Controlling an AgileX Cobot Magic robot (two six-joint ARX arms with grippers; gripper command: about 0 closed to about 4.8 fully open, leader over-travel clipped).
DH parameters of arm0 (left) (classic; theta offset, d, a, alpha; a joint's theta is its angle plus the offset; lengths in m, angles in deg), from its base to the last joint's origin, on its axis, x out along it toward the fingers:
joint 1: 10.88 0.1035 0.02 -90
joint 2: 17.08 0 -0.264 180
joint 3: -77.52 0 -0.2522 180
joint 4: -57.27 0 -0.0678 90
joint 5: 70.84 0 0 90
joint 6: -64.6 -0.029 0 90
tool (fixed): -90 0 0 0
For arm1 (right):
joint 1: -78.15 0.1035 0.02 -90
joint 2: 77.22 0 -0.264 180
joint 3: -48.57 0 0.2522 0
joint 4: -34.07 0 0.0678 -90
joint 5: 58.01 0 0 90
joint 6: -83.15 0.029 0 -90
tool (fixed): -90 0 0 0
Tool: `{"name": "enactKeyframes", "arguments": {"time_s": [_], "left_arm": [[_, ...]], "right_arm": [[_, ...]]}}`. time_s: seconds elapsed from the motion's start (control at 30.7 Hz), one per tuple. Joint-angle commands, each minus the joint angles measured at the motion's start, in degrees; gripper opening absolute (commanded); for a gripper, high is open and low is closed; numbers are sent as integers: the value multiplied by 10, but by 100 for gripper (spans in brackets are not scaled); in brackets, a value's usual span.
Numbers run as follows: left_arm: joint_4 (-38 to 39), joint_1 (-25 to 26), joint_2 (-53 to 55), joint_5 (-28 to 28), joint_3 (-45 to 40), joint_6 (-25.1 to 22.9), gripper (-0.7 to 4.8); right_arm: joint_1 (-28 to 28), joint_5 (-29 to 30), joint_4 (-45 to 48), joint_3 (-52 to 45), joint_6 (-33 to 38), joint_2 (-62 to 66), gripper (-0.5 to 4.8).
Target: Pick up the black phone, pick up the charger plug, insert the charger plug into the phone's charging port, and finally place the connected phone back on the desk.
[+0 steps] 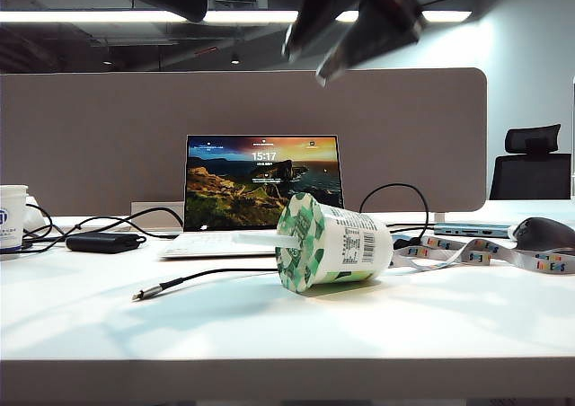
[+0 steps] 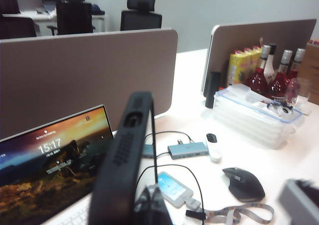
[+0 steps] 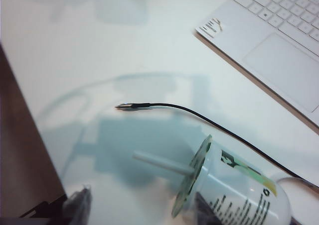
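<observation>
The left gripper (image 2: 130, 185) is clamped on the black phone (image 2: 124, 155), holding it on edge well above the laptop (image 1: 260, 190), so the phone's pick-up looks done. The charger plug (image 1: 142, 294) lies flat on the desk (image 1: 287, 334), in front of the laptop and to the exterior view's left of the toppled yoghurt cup (image 1: 332, 242); its black cable trails back from it toward the cup and laptop. The plug's long axis runs slantwise toward the desk's front edge, with the metal tip pointing away from the cup. The right gripper (image 1: 359, 29) hangs high above the laptop, off to the cup's side of the plug; only one of its fingertips (image 3: 79, 205) shows in its wrist view, so I cannot tell how wide its jaws stand. It is the free arm, so the plug falls to it. In the right wrist view the plug (image 3: 132, 106) sits below the claw and ahead of it, just beyond the cup's straw (image 3: 159, 163). The coming descent probably has to clear that straw and close across the connector, not along it.
</observation>
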Motion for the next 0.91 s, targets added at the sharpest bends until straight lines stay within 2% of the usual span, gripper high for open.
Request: {"name": "enactKeyframes", "arguments": {"time_s": [0.03,0.1,0.16,0.26,0.39,0.49,0.65,0.91], "left_arm": [[-11,0,-4,2,4,-2,-7],[-11,0,-4,3,4,-2,-7],[-11,0,-4,3,4,-2,-7],[-11,0,-4,3,4,-2,-7],[-11,0,-5,3,4,-2,-7],[-10,0,-5,4,4,0,-7],[-10,0,-5,17,4,0,-7],[-7,0,-7,17,4,0,-7]], "right_arm": [[15,7,45,2,-4,30,223],[25,12,74,2,-2,50,197],[33,12,104,2,2,68,148],[41,8,131,2,10,93,0],[44,-17,141,2,63,129,-7],[44,-26,138,2,64,157,-7],[44,-87,136,2,72,187,-7],[30,-137,94,2,75,191,-7]]}}
